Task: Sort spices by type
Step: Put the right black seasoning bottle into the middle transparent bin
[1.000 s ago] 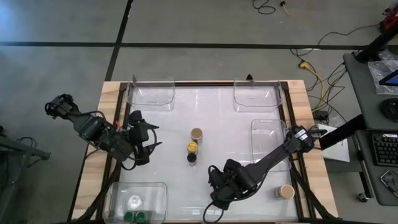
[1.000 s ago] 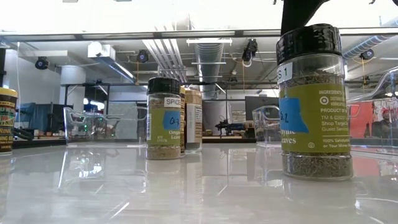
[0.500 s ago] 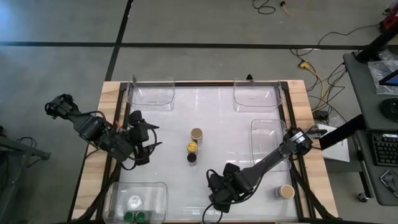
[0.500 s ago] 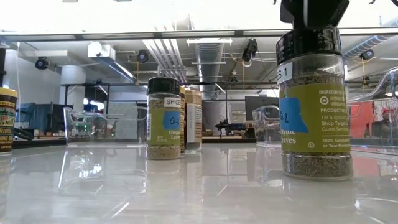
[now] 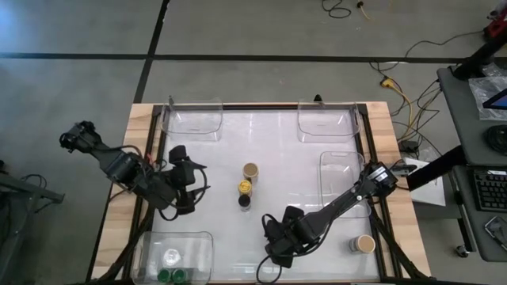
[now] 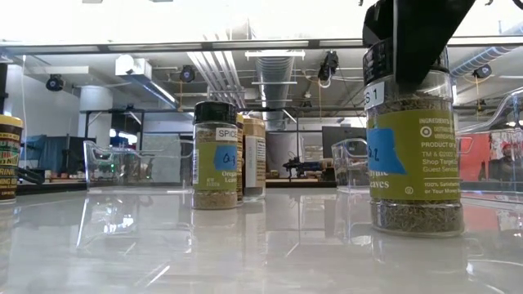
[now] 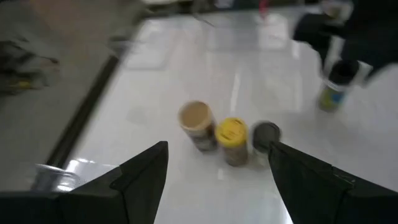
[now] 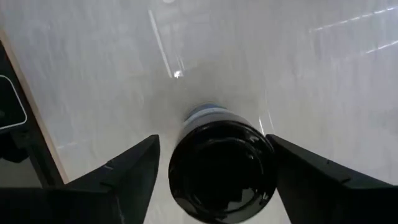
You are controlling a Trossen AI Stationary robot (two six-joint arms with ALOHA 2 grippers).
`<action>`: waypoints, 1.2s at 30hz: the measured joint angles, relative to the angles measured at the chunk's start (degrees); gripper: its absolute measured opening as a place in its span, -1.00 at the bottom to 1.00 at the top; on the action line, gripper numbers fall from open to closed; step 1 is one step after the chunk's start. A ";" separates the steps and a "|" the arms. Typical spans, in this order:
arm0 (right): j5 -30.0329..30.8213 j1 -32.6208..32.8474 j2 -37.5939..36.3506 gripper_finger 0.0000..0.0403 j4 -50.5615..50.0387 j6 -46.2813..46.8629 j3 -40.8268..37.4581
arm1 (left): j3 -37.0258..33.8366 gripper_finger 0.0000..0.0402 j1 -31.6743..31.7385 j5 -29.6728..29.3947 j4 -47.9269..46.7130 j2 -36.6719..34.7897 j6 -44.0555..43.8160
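A black-lidded spice jar (image 8: 221,168) stands upright on the table near its near edge (image 6: 413,135). My right gripper (image 8: 213,142) is open and low over it (image 5: 277,240), one finger on each side of the lid. Three more jars stand in a row at the table's middle: tan lid (image 5: 250,170), yellow lid (image 5: 245,187), black lid (image 5: 244,201). My left gripper (image 7: 217,168) is open above the table left of that row (image 5: 187,188), facing it and touching nothing. My right gripper comes from above, pointing down, with its fingers (image 6: 421,37) on either side of the jar's black lid (image 8: 186,180). I cannot tell whether they touch it. The jar stands upright on its base on the table.
A tan-lidded jar (image 5: 365,244) stands near the table's right near corner. The clear tray at the near left corner (image 5: 198,241) holds green-lidded jars (image 5: 174,275). Clear trays sit at the far left (image 5: 192,119), far right (image 5: 325,123) and right edge (image 5: 344,178).
My right gripper has come down over the black-lidded jar near the near edge, until its fingers stand beside the lid. My left gripper has moved a little toward the row of jars in the middle. No jar has moved.
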 joint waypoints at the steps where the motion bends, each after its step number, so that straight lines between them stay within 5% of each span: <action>1: 0.01 -0.03 0.00 0.33 -0.17 -0.03 -0.03 | 0.00 0.30 0.00 1.99 -0.04 0.06 0.26; 10: 0.09 -0.16 0.00 -0.01 -0.14 -3.12 -0.05 | -0.02 0.30 0.00 5.19 0.00 -0.54 1.64; 29: 0.34 -4.45 -5.96 -0.02 -5.11 -16.77 6.26 | 1.30 0.30 0.00 5.25 -1.03 -3.74 1.81; 36: 9.31 -6.64 -12.87 -0.02 -9.21 -22.31 6.15 | 5.92 0.30 0.00 2.94 -1.53 -3.92 0.45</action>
